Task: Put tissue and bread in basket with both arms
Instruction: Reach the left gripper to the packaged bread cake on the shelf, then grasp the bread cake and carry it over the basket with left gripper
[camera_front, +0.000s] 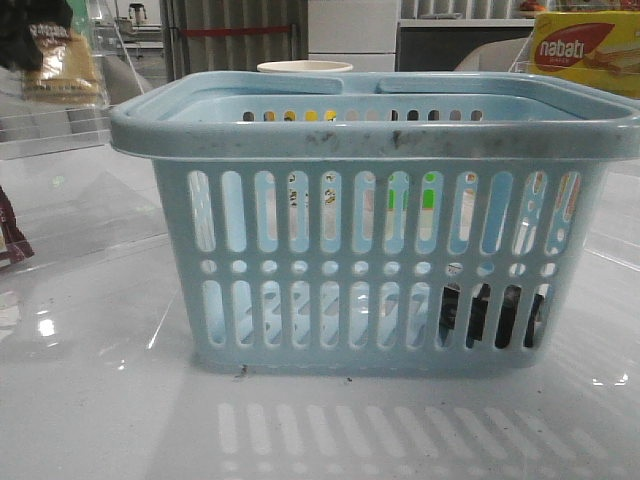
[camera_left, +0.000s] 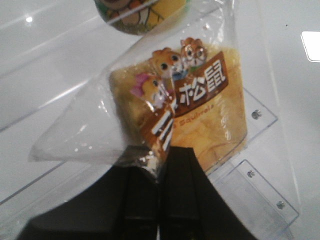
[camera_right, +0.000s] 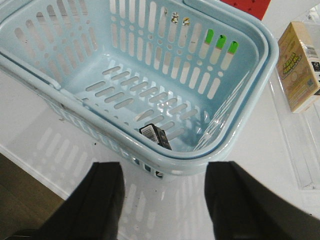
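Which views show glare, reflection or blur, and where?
Front view: the glossy table mirrors the basket slots, with small bright glints. Left wrist view: the bread wrapper shines and looks soft, pinched in the left claw. Right wrist view: the open right claw fingers are blurred.

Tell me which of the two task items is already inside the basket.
The tissue, a small dark pack lying on the basket floor by the near wall. The bread is outside, its clear wrapper pinched in the left gripper. The right gripper is open and empty.
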